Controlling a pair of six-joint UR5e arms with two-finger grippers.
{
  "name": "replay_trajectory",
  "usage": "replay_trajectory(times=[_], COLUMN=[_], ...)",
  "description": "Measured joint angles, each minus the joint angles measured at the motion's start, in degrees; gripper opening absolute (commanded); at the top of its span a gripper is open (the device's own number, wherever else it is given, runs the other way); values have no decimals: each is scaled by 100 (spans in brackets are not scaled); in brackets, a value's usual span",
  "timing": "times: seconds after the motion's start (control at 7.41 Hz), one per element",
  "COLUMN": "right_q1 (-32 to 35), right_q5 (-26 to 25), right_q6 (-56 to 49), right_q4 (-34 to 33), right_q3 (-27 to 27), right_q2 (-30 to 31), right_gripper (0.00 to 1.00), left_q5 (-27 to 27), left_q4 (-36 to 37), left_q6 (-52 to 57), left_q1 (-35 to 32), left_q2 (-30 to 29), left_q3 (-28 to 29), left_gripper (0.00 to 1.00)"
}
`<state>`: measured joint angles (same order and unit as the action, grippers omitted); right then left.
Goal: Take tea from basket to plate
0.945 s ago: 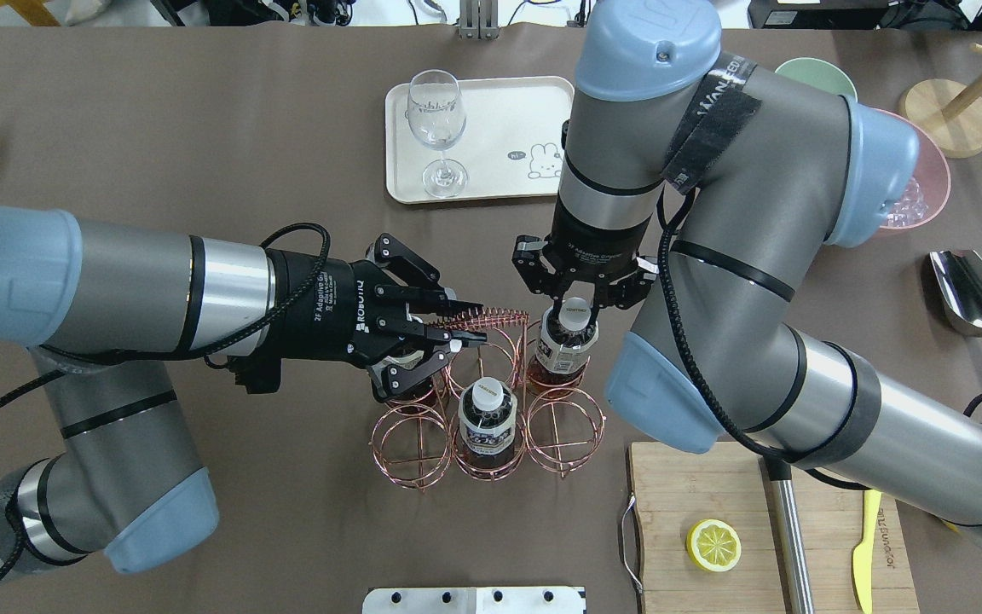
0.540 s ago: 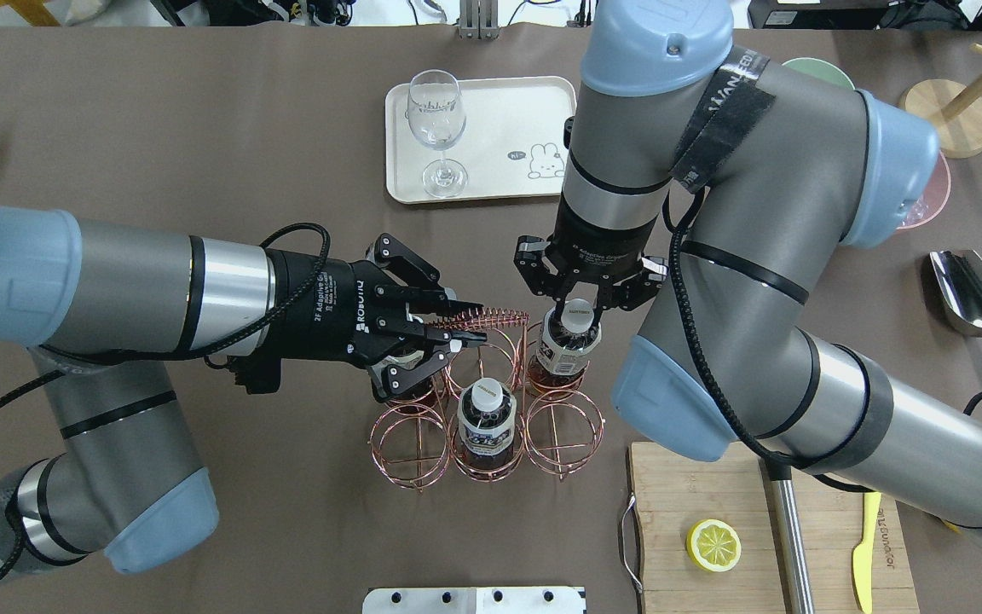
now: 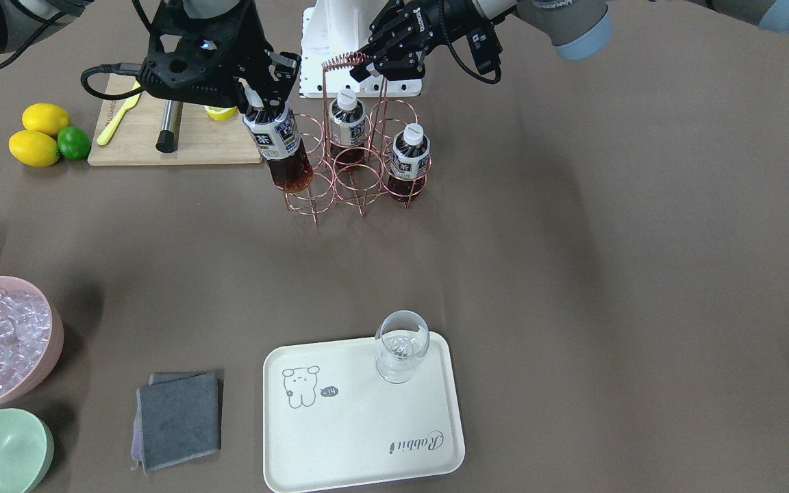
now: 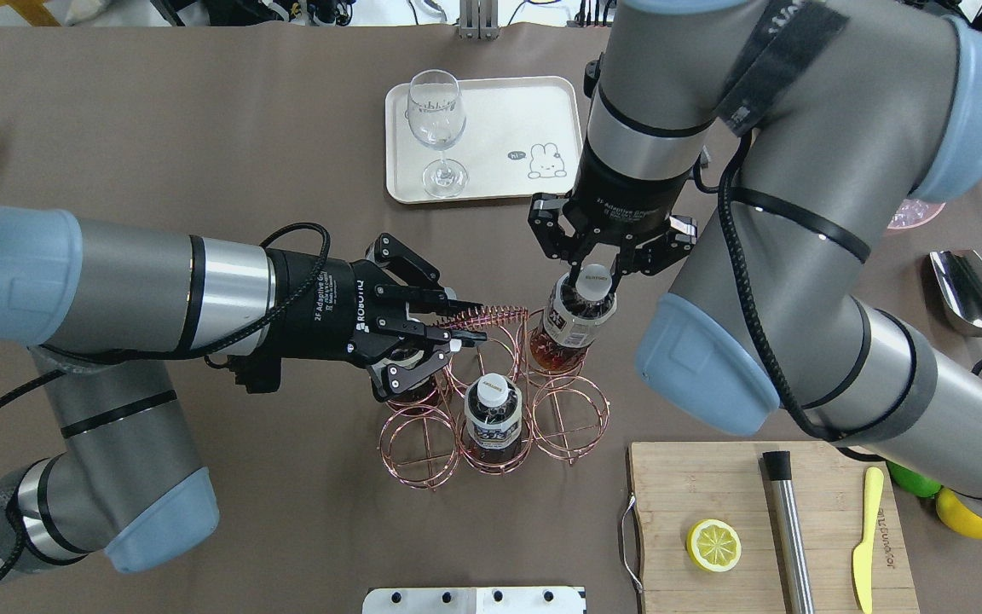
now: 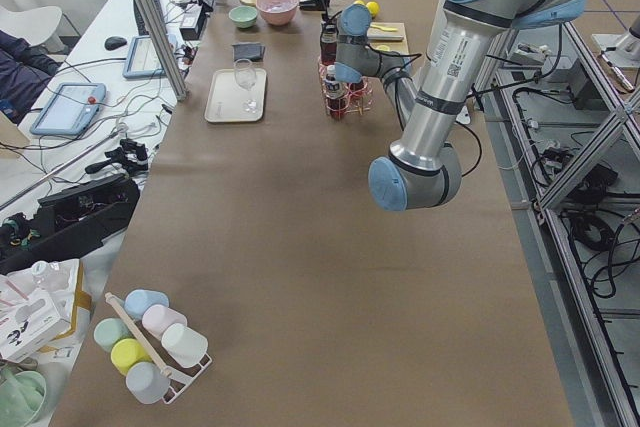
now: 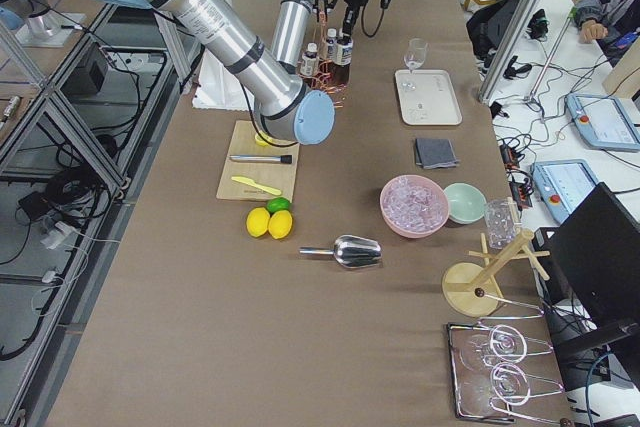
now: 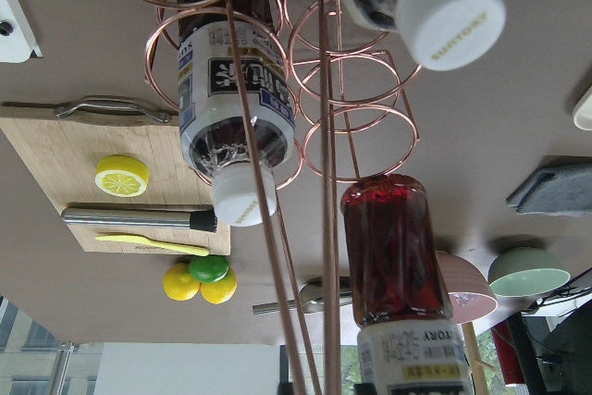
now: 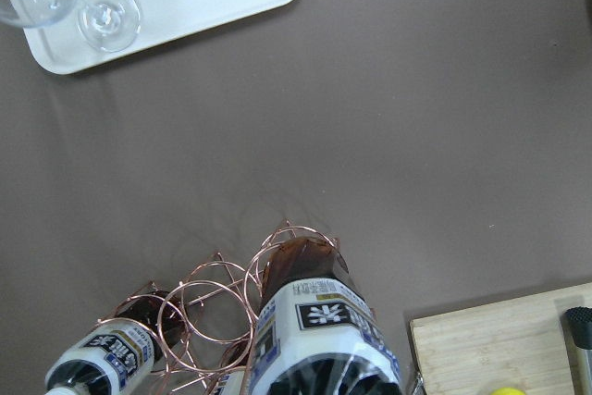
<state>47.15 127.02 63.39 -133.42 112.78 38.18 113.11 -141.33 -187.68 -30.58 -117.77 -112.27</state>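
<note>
Here the right gripper (image 4: 595,275) comes straight down from above, its fingers closed tight on the white cap of one tea bottle (image 4: 570,322). The bottle hangs from that grip at a slant and sits higher than the other two. Its dark base is at about the level of the top ring in the basket's corner on the plate side, at the right arm's end. Whether the base has fully cleared that ring cannot be told. In the front-facing view the same bottle (image 3: 283,152) leans with its base towards the camera, and the gripper (image 3: 259,104) sits over its cap. The left gripper (image 4: 472,322) reaches in sideways, its fingers pinched shut on the coiled top of the basket (image 4: 423,437) handle. A second bottle (image 4: 492,418) stands upright in the middle ring of the row nearest the robot. A third bottle (image 3: 409,161) stands in the far row at the left arm's end, mostly hidden under the left gripper in the overhead view. The plate (image 4: 499,111) lies well apart from the basket, on the side of the table away from the robot. A wine glass (image 4: 437,128) stands at one corner of the plate, and the rest of its surface is bare.
</note>
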Motion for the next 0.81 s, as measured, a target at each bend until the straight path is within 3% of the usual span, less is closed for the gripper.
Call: replay_trajectory(times=[0.4,0.81], right_q1=[435,897], right_q5=[245,380], right_q6=[-279,-1384], right_q4=[-241,12], right_q3=[-637,-1918], right_q2=[-710,-1128], right_gripper=[0,0], left_q5=[7,9], left_q4=[0,0], left_q6=[3,-1], left_q1=[0,-7], left_q2=[10,9], left_q3=[-3,-19], left_gripper=[0,0])
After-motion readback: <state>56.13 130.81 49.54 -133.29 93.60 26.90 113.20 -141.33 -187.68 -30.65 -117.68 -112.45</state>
